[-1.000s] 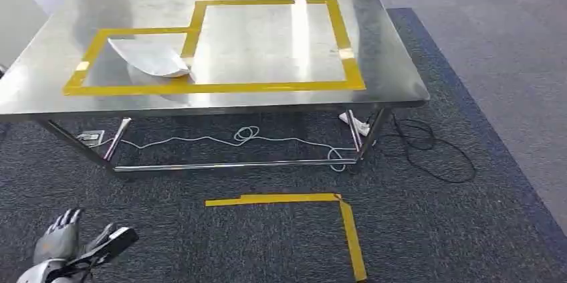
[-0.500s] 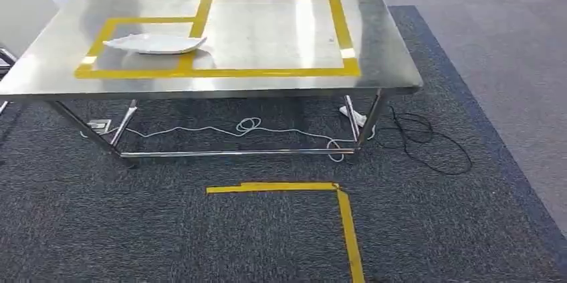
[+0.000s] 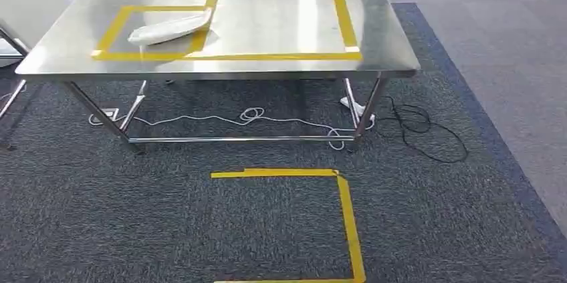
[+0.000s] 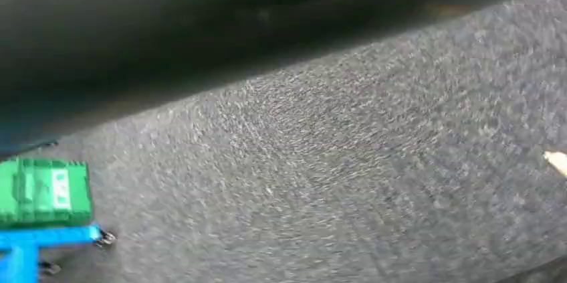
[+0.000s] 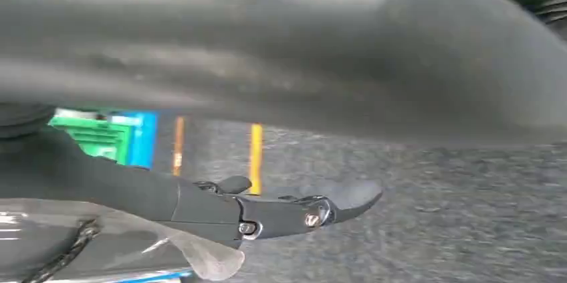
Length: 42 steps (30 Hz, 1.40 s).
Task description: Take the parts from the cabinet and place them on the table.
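A white bagged part [image 3: 170, 27] lies on the steel table [image 3: 281, 63], across the right edge of the smaller yellow tape rectangle [image 3: 114, 29]. The larger tape rectangle [image 3: 346, 19] beside it holds nothing. In the right wrist view my right hand [image 5: 267, 213] hangs over the carpet with a dark finger [image 5: 334, 201] stretched out. A grey surface with a clear film edge [image 5: 207, 259] lies right under it. Whether the hand holds that film I cannot tell.
Yellow tape [image 3: 346, 216] marks a corner on the dark carpet in front of the table. A white cable [image 3: 251, 117] and black cables [image 3: 428, 137] lie under and right of the table legs. A green and blue block [image 4: 43, 191] stands on the floor.
The camera has moved, so the table and floor tape sit higher in the picture. My left hand, at the lower left edge a second ago, has left the head view.
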Available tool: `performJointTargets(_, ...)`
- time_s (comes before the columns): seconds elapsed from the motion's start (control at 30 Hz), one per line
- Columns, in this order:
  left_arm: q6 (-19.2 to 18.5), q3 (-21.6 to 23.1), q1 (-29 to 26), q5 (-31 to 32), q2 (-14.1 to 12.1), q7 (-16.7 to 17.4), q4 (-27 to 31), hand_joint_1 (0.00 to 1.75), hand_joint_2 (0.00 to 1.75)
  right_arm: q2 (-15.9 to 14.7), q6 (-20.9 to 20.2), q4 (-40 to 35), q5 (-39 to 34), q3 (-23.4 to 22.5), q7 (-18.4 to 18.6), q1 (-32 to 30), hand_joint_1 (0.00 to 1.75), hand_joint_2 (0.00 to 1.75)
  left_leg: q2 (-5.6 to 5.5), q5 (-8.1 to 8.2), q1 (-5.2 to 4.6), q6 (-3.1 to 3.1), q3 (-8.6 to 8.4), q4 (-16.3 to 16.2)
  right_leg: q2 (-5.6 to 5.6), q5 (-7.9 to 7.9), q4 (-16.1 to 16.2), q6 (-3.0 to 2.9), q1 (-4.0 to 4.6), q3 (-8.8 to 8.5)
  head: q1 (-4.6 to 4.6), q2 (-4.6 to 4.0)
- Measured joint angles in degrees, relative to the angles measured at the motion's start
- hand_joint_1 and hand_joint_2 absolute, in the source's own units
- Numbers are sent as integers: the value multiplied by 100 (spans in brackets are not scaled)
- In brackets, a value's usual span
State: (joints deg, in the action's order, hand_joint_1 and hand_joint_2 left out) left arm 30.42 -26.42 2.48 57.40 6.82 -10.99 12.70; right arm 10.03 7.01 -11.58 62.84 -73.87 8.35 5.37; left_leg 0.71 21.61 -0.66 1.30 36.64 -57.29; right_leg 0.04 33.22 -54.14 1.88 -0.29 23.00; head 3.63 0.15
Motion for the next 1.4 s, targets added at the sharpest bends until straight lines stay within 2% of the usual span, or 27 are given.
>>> performJointTargets(0.07,48,-75,1,-46,22,-66,-5,0,0,-2,-57,-2,-42,-75,-35,-21,0,0,-2,-107,19,-44,25,21,-4,-68,-42,-39,25,111,9,0)
performJointTargets(0.1,70,-86,-11,-50,22,-66,-13,0,0,0,-83,0,-59,-94,-50,-32,0,0,-13,-91,36,-81,58,2,-40,-141,-12,-117,-28,161,13,0)
performJointTargets(0.13,83,-108,-18,-53,26,-64,-18,0,0,0,-103,-2,-64,-118,-66,-34,0,0,-30,192,41,-126,98,-111,-61,-193,-34,-160,-19,232,2,0)
performJointTargets(0.2,81,-131,-24,-48,57,-1,-35,0,0,0,-146,-2,-96,-151,-87,-44,0,0,-35,1049,70,-185,229,-883,-78,-341,-41,-225,-14,399,-37,0)
performJointTargets(0.23,81,-149,-22,-33,74,32,-40,0,0,0,-153,-4,-114,-164,-100,-47,0,0,-35,1315,82,-205,274,-1318,-89,-415,-47,-226,-6,485,-37,0)
performJointTargets(0.27,81,-160,-21,-24,90,63,-46,0,0,0,-153,-4,-123,-179,-107,-46,0,0,-35,1396,95,-217,288,-1674,-96,-484,-64,-223,-1,567,-37,0)
performJointTargets(0.33,86,-162,-21,11,120,98,-48,0,0,-2,-153,-7,-162,-225,-107,-39,0,0,-35,993,111,-216,93,-1812,-114,-635,-138,-214,6,781,-37,0)
performJointTargets(0.4,92,-162,-19,22,144,109,-48,0,0,-2,-151,-7,-164,-249,-100,-43,0,0,-40,652,113,-176,-487,-1113,-110,-745,-214,-187,11,997,-35,0)
performJointTargets(0.47,114,-164,-12,22,153,118,-48,0,0,0,-151,-7,-164,-252,-96,-44,0,0,-60,901,79,-110,-1238,14,-103,-827,-281,-131,42,1097,-37,0)
performJointTargets(0.5,129,-171,-4,22,162,118,-50,0,0,0,-153,-7,-162,-254,-83,-44,0,0,-59,1015,78,-93,-1348,232,-110,-895,-279,-92,35,1127,-19,0)
performJointTargets(0.6,169,-195,-11,20,173,109,-55,0,0,0,-153,-7,-162,-260,-63,-59,0,0,-49,880,57,-5,-1148,275,-116,-1078,-263,5,11,1250,-26,0)
performJointTargets(0.67,186,-201,-8,19,179,87,-59,0,0,0,-151,-7,-162,-273,-63,-80,0,0,-9,741,62,97,-985,270,-51,-456,-580,34,-21,1385,-26,0)
performJointTargets(0.73,188,-201,-5,48,199,59,-59,0,0,0,-155,-7,-162,-289,-66,-84,0,0,-5,574,42,128,-781,256,-28,267,-1404,64,-28,1559,-7,0)
performJointTargets(0.77,188,-201,-1,72,203,50,-59,0,0,0,-155,-7,-162,-293,-65,-77,0,0,-1,483,32,127,-668,241,-25,394,-1791,73,-27,1583,-2,0)
performJointTargets(0.83,190,-201,6,92,214,32,-59,0,0,0,-155,-7,-162,-295,-74,-69,0,0,7,312,25,109,-394,185,-25,-16,-2058,78,-27,1431,-6,0)
performJointTargets(0.9,190,-201,7,116,227,26,-59,0,0,-2,-155,-15,-160,-298,-74,-67,0,0,9,182,38,75,-129,91,-25,-471,-1567,87,-30,929,-7,0)
performJointTargets(0.93,190,-201,16,122,232,26,-59,0,0,-2,-155,-20,-160,-298,-76,-56,0,0,4,119,39,46,-37,28,-24,-409,-1034,88,-36,509,-4,0)
performJointTargets(0.97,193,-201,16,124,236,24,-59,0,0,-2,-155,-22,-160,-298,-76,-34,0,0,0,81,14,5,48,-35,-28,-73,-329,88,-20,5,13,0)
performJointTargets(1.0,199,-201,16,127,245,17,-59,0,0,-2,-155,-26,-160,-298,-83,-31,0,0,-2,28,15,-15,72,-72,-3,103,34,34,-14,-165,11,0)
performJointTargets(1.1,208,-201,19,148,251,8,-61,0,0,-2,-151,-28,-160,-300,-90,-47,0,0,1,-199,43,-125,103,-19,-17,2,-67,-144,31,52,18,0)
performJointTargets(1.13,212,-201,4,151,251,8,-64,0,0,0,-151,-28,-160,-302,-83,-48,0,0,-20,-64,68,-159,147,-62,-55,-69,-55,-205,-2,129,5,0)
performJointTargets(1.17,219,-201,-9,151,251,19,-66,0,0,0,-151,-30,-160,-304,-81,-51,0,0,-22,291,70,-198,182,-236,-49,-128,-55,-273,-2,203,-2,0)
performJointTargets(1.23,241,-201,-4,148,251,144,-66,0,0,0,-149,-31,-151,-304,-81,-59,0,0,-24,1044,87,-258,295,-991,-56,-274,-56,-306,6,368,-29,0)
performJointTargets(1.27,254,-204,-4,148,251,179,-66,0,0,0,-149,-31,-149,-304,-81,-59,0,0,-24,1229,95,-277,335,-1421,-63,-345,-61,-305,11,459,-35,0)
performJointTargets(1.3,260,-204,-5,148,251,188,-66,0,0,0,-149,-31,-149,-304,-81,-58,0,0,-24,1171,103,-285,339,-1750,-72,-414,-73,-300,16,556,-33,0)
performJointTargets(1.33,263,-204,-5,146,251,196,-66,0,0,0,-146,-31,-149,-304,-81,-59,0,0,-25,915,105,-281,286,-1880,-79,-482,-86,-293,23,657,-33,0)
performJointTargets(1.4,256,-204,-4,127,254,196,-66,0,0,0,-140,-31,-149,-304,-81,-58,0,0,-29,500,99,-221,-121,-1479,-86,-610,-101,-274,41,781,-33,0)
